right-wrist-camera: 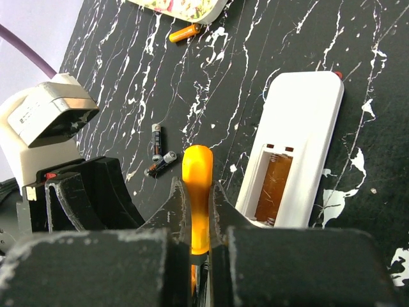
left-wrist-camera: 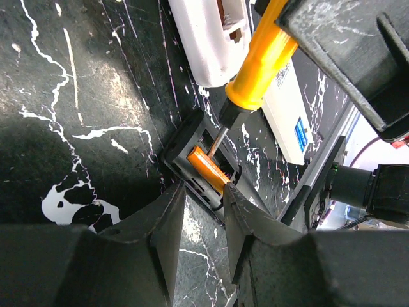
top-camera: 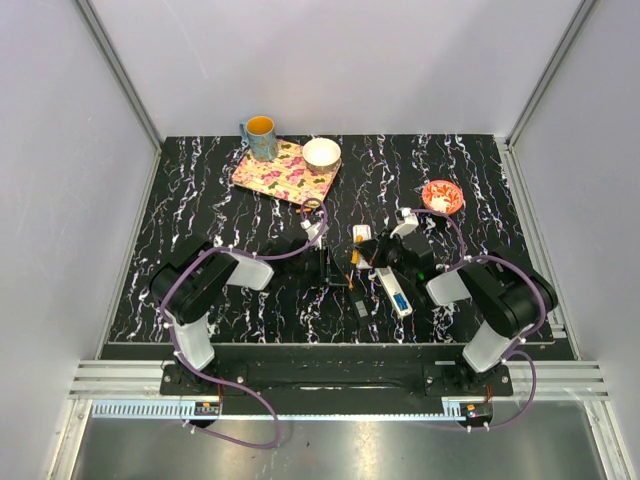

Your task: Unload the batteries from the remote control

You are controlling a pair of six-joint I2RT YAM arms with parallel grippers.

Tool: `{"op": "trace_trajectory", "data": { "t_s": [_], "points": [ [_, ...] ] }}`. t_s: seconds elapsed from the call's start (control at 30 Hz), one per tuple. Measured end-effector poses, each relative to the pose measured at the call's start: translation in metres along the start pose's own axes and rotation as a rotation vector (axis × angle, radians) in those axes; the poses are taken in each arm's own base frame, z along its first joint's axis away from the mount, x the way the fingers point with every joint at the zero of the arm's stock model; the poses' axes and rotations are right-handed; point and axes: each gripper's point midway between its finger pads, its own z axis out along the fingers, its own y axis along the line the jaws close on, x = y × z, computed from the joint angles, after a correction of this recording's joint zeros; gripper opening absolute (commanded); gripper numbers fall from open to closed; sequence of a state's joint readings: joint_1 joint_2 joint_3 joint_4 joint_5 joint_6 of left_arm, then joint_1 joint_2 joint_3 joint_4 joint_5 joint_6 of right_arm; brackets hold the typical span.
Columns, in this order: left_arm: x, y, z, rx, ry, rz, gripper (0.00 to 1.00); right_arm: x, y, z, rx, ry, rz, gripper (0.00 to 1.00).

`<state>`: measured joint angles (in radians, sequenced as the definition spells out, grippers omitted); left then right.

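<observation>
Okay, your right gripper [right-wrist-camera: 197,198] is clamped on the orange screwdriver [right-wrist-camera: 197,166], tip down in the black remote [left-wrist-camera: 185,134] at mid-table [top-camera: 200,200], with a white remote [right-wrist-camera: 300,121] just beside. The orange battery [left-wrist-camera: 208,167] lies flat in the open bay, long axis along it. Your left gripper [left-wrist-camera: 203,195] straddles that remote's end, jaws narrowly apart; can't tell if they're gripping. The white remote's bay is empty. Three loose batteries [right-wrist-camera: 163,163] lie on the table.

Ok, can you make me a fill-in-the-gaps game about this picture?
The right gripper holds a screwdriver with an ____ handle.
Its tip pokes at an orange battery inside the ____ remote.
____ dark batteries lie loose on the table.
Missing words: orange, black, two.
</observation>
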<state>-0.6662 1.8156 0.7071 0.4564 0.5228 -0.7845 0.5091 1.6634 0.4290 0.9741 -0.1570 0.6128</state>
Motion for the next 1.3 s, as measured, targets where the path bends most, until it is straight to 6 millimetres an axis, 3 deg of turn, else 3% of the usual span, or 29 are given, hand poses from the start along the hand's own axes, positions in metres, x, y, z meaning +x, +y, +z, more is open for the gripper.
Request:
{"op": "trace_trajectory", "data": {
  "t_s": [0.33,0.47,0.7,1.07,1.2,1.3],
  "points": [
    [-0.001,0.000,0.002,0.011,-0.003,-0.016,0.34,0.002,0.000,0.004,-0.007,-0.008,0.071,0.00],
    [-0.002,-0.001,0.002,0.015,-0.004,-0.015,0.40,0.003,0.000,0.003,-0.001,0.000,0.079,0.00],
    [-0.009,-0.006,-0.003,0.026,-0.024,0.000,0.60,-0.006,0.009,0.003,-0.006,0.004,0.077,0.00],
    [-0.022,0.009,-0.027,-0.090,-0.068,0.047,0.73,-0.014,0.016,0.003,-0.007,0.011,0.060,0.00],
    [-0.025,0.009,-0.043,-0.147,-0.082,0.109,0.76,-0.031,0.026,-0.003,-0.009,-0.011,0.011,0.00],
    [-0.028,0.002,-0.053,-0.181,-0.098,0.171,0.79,-0.060,0.040,-0.012,-0.010,-0.071,-0.062,0.00]
  ]
}}
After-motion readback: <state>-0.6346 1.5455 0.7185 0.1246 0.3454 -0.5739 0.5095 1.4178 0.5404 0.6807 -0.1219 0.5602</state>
